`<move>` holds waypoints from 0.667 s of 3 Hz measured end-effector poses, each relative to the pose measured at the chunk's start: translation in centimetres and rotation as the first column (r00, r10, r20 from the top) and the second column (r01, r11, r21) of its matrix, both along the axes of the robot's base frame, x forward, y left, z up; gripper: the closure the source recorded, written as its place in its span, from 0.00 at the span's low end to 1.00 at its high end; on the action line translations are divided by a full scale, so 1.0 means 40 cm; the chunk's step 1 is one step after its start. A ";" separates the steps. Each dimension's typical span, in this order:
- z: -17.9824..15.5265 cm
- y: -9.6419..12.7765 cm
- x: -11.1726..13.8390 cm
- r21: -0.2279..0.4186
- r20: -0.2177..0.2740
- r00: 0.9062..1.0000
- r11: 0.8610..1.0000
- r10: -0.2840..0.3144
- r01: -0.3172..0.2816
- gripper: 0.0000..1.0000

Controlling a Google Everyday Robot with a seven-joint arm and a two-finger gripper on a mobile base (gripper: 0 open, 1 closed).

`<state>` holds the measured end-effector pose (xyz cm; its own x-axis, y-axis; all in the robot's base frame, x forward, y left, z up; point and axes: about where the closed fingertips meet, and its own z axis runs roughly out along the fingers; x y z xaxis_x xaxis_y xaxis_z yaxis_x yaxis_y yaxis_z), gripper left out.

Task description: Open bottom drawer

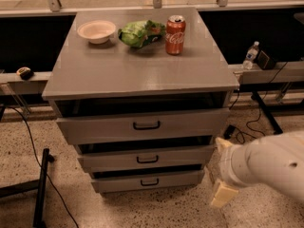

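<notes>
Waits off the right edge of the slim grey bottom drawer (180,179): cream two-finger gripper (219,169), spread wide, likely readying for the small black bar handle (149,181).

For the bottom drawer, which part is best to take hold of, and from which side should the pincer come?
Grip the small black bar handle at the middle of the bottom drawer front. The bar lies level and stands off the panel, so come straight from the front and close over it from above and below. The pincer hangs open, low, right of the drawers.
</notes>
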<state>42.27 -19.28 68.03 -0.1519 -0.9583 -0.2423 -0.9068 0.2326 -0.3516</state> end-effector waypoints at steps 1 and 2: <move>-0.027 -0.024 0.001 -0.024 0.045 0.999 0.999 -0.031 0.033 0.00; -0.027 -0.024 0.001 -0.025 0.045 0.999 0.999 -0.031 0.033 0.00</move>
